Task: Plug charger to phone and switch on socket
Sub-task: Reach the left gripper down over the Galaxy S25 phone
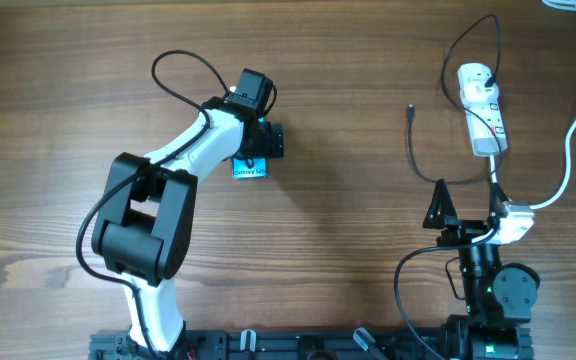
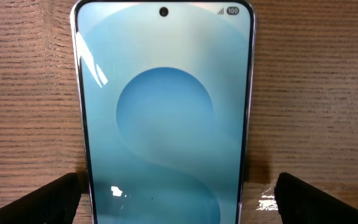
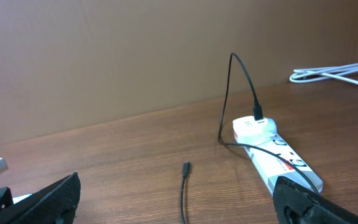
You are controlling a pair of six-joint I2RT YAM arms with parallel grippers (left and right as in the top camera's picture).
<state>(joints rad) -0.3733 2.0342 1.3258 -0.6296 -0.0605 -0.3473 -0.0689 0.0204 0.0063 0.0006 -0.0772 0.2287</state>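
1. Since the plugging comes first, as we judge it, we look to the charger (image 1: 409, 110). Its small plug tip lies free on the table, right of centre in the overhead view. The phone (image 1: 250, 169) lies well apart from it, left of centre.
2. We see the right gripper (image 3: 176, 186) at the lower right of the overhead frame, with the tip up-frame from it. In the right wrist view the tip sits ahead, about midway between the fingers (image 3: 48, 202). The cable's last stretch runs nearly straight away from the camera.
3. That gripper is spread wide and holds nothing.
4. The left gripper (image 1: 264, 140) hangs over the phone, also wide open. Its fingers (image 2: 42, 202) stand either side of the phone's middle, clear of its edges. The phone's long axis runs straight up the left wrist frame.
5. We judge the right arm far nearer the charger. The socket (image 1: 483, 110) lies beyond the tip, at upper right.
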